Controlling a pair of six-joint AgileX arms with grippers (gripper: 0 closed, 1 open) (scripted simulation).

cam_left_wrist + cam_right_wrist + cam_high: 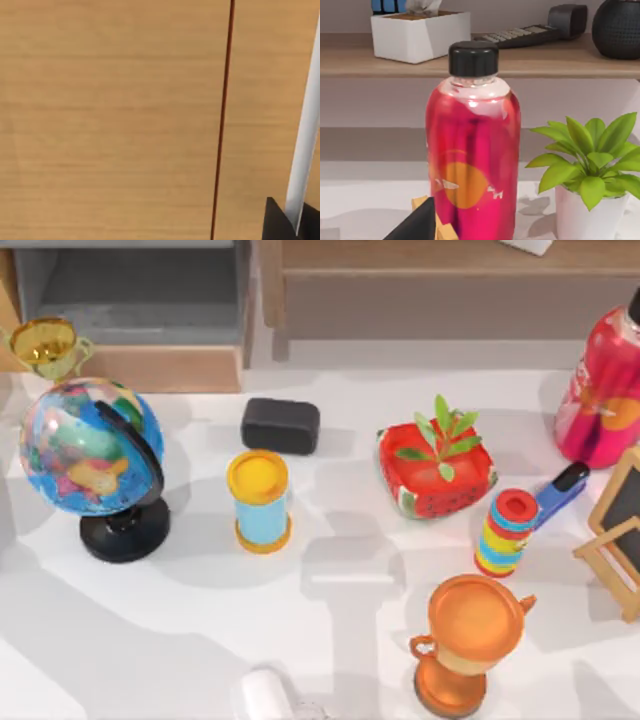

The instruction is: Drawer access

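The drawer (165, 368) stands at the table's back left, with its light-wood front panel toward the globe and its grey inside (140, 285) open to view. In the left wrist view a light-wood surface (110, 120) is very close, crossed by a thin dark seam (222, 120). A dark part of my left gripper (277, 224) shows at the frame's edge beside a white strip (305, 150). A dark wedge of my right gripper (415, 226) sits in front of the pink bottle (472, 150).
A globe (90, 450) and a gold cup (45, 345) stand by the drawer front. A black block (280, 425), yellow-blue can (260, 502), watermelon planter (435, 468), striped can (507, 532), orange trophy (465, 640), pink bottle (605, 390) and small easel (620, 525) crowd the table. The shelf unit (430, 290) runs along the back right.
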